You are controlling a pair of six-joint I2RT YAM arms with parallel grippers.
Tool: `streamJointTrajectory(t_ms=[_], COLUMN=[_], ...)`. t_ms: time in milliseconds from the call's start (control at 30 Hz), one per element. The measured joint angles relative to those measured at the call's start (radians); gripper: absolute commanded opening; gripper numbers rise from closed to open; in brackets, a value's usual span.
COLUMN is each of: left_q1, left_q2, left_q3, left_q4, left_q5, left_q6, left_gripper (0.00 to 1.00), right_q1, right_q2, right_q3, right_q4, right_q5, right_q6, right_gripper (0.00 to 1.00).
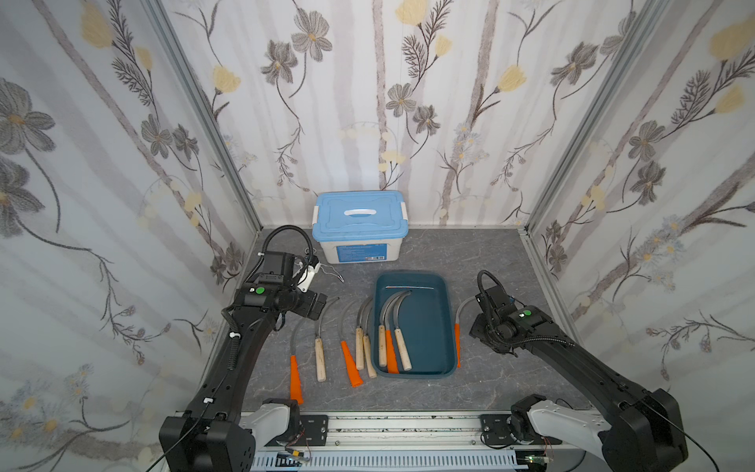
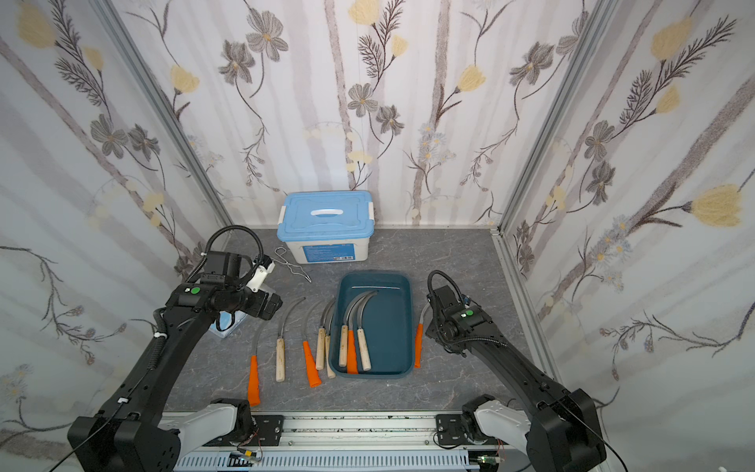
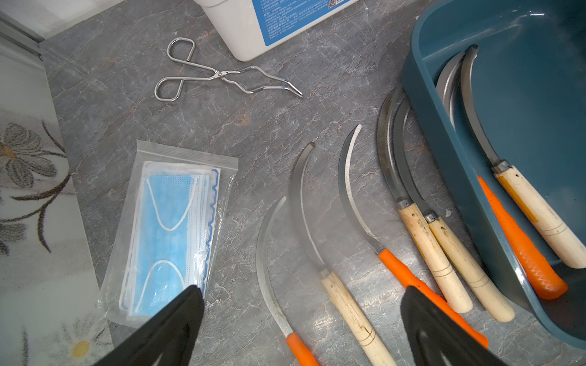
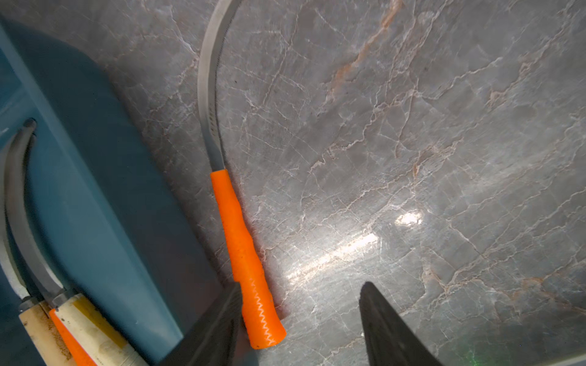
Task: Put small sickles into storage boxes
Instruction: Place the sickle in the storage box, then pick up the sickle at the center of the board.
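Toward the tabletop's [image 1: 510,261] front-left, five loose sickles [image 1: 320,359] lie under the left tool [image 3: 301,289], wide open and empty. In the teal tray [image 1: 429,327] rest three sickles [image 1: 402,347]. Between tray and right edge, an orange-handled sickle [image 4: 244,253] lies with its butt between the right tool's [image 4: 301,285] parted, empty jaws, close to one finger. Centre on the handle, clear of the rim, before closing.

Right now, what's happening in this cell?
Two arms are loading sickles into the teal tray. Three sickles lie in it; five more lie on the table on the left arm's side. The right gripper is open over an orange-handled sickle on the tray's other side, not gripping it. The left gripper is open above the row, empty.
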Motion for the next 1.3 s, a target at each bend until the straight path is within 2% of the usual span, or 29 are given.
streamJointTrajectory(t_ms=[367, 900, 1300], left_q1=[0.000, 0.000, 0.000], left_q2=[-0.003, -0.028, -0.011], left_q3=[0.002, -0.003, 0.013], left_q4=[0.000, -0.004, -0.016], left_q5=[0.000, -0.010, -0.012], left_q6=[0.000, 0.000, -0.001], left_gripper=[1.00, 1.00, 1.00], right_q1=[-0.008, -0.008, -0.008], right_q2=[0.131, 0.333, 0.399], right_q3=[-0.041, 0.060, 0.097], right_q4=[0.106, 0.179, 0.187], right_q5=[-0.086, -0.100, -0.103], right_q6=[-0.016, -0.087, -0.120], right_gripper=[0.58, 0.57, 0.56])
